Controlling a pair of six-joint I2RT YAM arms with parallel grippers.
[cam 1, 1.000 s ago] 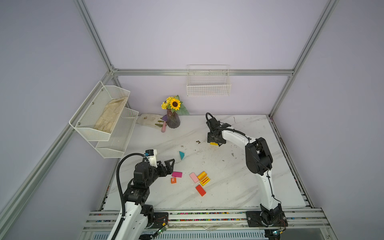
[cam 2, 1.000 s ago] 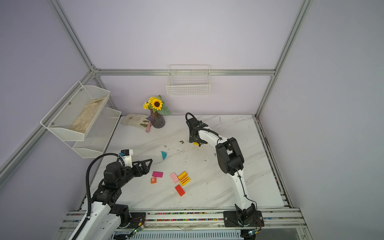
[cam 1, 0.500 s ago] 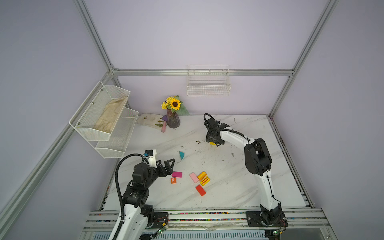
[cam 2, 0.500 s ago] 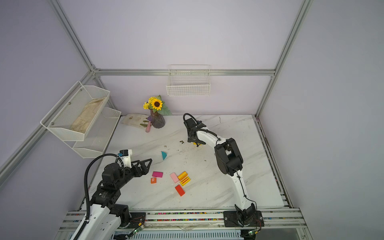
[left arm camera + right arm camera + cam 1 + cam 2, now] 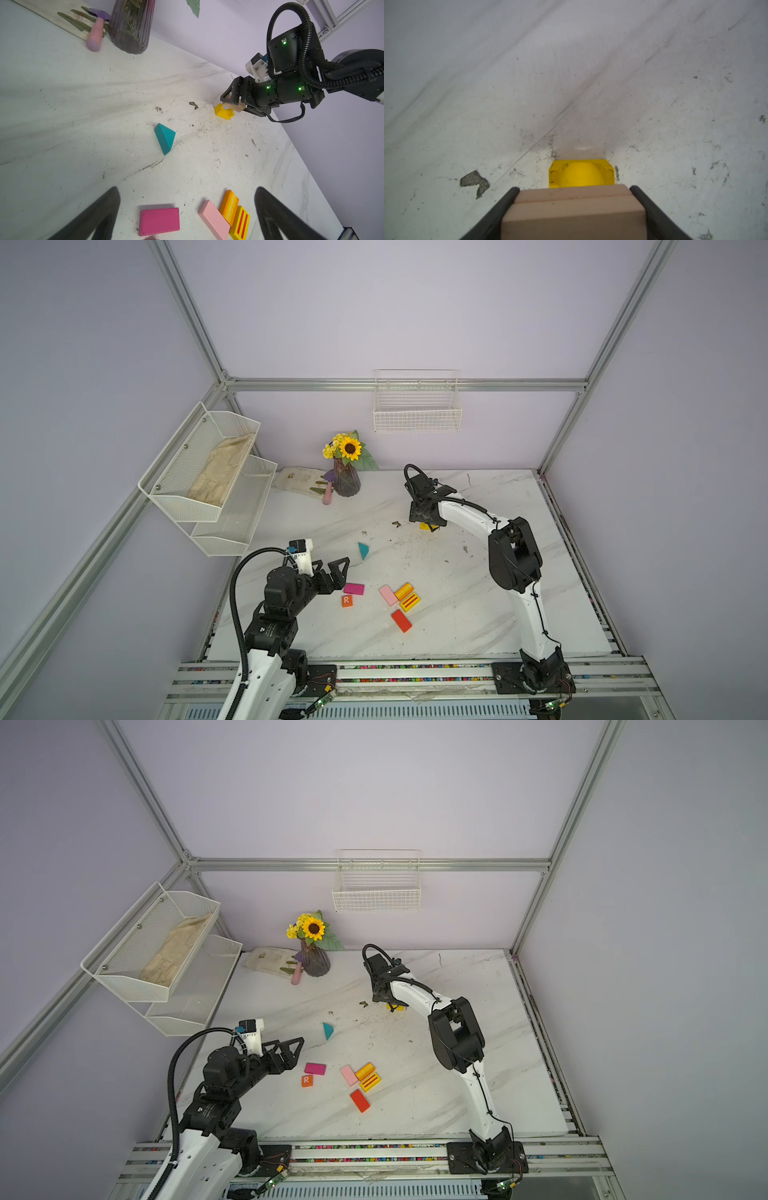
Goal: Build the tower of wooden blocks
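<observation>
1. My right fingers (image 5: 500, 209) pinch the tan block (image 5: 573, 212) between them. Its long axis appears to run across from finger to finger.
2. The yellow arch block (image 5: 581, 173) sits on the worktop (image 5: 457, 614), just ahead of the tan block and lower, roughly parallel to it. I judge the placement turns on easing the tan block forward over the arch.
3. The right arm is plainly the nearer one. My left fingers (image 5: 99, 212) are spread wide and empty near the magenta block (image 5: 159, 221), well apart from the arch. The teal triangle (image 5: 165, 138) lies between.
4. The tan block hides the arch's near edge, so I cannot tell whether they touch. In both top views the wrist covers most of both.
</observation>
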